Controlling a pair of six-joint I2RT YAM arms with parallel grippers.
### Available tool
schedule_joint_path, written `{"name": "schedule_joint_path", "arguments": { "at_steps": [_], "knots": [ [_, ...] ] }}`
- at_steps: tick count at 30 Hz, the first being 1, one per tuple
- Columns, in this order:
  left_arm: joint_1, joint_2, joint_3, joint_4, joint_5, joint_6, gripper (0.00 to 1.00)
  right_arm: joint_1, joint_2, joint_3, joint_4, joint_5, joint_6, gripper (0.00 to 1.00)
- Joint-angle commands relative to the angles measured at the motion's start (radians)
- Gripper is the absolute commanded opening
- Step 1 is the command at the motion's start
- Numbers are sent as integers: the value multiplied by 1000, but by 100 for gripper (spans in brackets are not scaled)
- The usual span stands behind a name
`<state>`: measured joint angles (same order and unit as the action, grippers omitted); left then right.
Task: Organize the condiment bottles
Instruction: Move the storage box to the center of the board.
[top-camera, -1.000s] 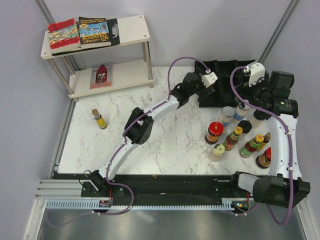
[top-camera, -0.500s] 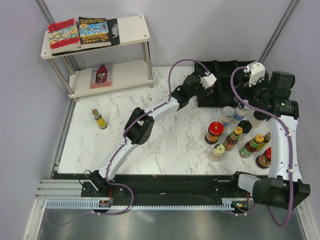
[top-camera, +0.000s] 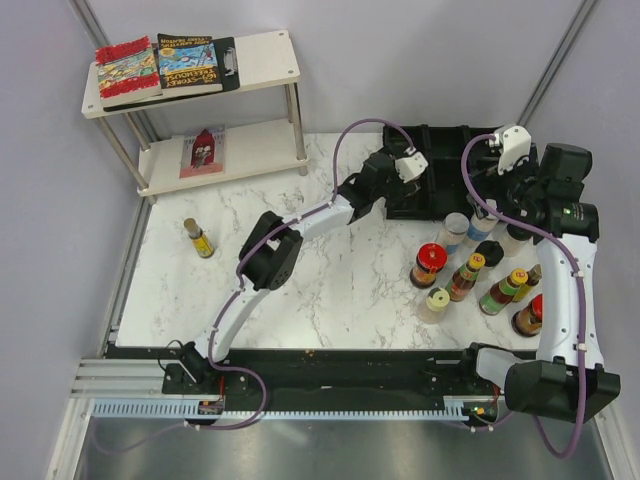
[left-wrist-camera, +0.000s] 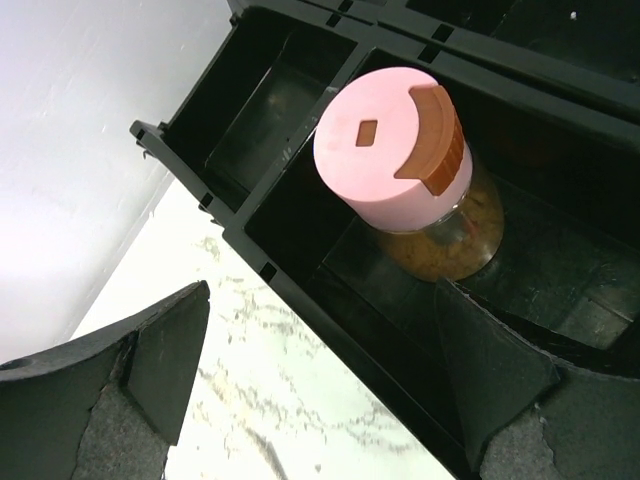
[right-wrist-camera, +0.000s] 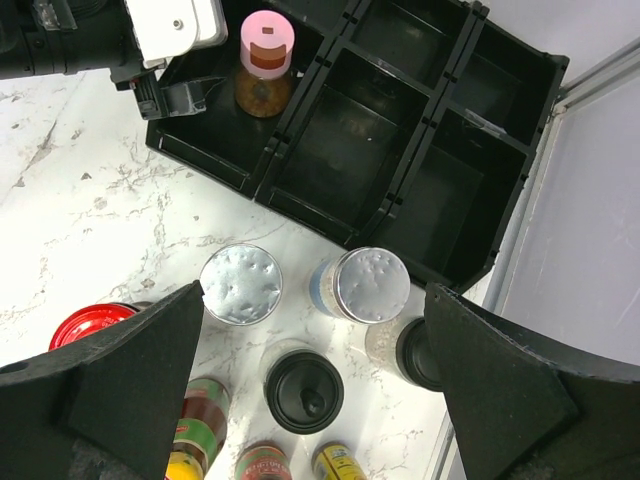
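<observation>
The pink-capped glass spice jar (left-wrist-camera: 390, 160) stands upright in the left-end compartment of the black plastic compartmented tray (right-wrist-camera: 340, 135), at the far right corner of the white marbled counter (top-camera: 330, 270). The left gripper (left-wrist-camera: 322, 300) is near it, fingers spread wide, one hooked inside the tray and dragging it to the left. The right gripper (right-wrist-camera: 315, 300), also wide and empty, hangs over the cluster by the right edge: silver-lidded jars (right-wrist-camera: 241, 284) just beside the tray, a black-capped bottle (right-wrist-camera: 304, 392) and a red-lidded jar (right-wrist-camera: 90, 325). A lone yellow-labelled bottle (top-camera: 198, 238) stands near the left edge.
</observation>
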<state>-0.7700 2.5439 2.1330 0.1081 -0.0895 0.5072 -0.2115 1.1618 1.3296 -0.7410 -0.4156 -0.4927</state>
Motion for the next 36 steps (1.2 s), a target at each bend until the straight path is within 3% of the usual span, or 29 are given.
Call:
{"name": "schedule_joint_path", "arguments": {
  "at_steps": [1, 12, 16, 22, 27, 36],
  "knots": [
    [3, -57, -102, -85, -52, 39, 99, -3, -25, -4, 0, -35, 3, 98],
    [18, -140, -283, -76, -134, 7, 99, -3, -14, -9, -3, -55, 2, 98],
    [28, -177, -352, -76, -145, -16, 99, -3, 9, -18, 72, -8, 54, 98],
    [29, -224, -409, -74, -147, -30, 99, -9, 233, 117, 147, 101, 169, 98],
    [29, -254, -424, -85, -139, -45, 99, -6, 458, 336, 144, 115, 252, 98],
    [28, -300, -453, -146, -102, -93, 99, 76, 762, 586, 86, 204, 250, 97]
  ]
}}
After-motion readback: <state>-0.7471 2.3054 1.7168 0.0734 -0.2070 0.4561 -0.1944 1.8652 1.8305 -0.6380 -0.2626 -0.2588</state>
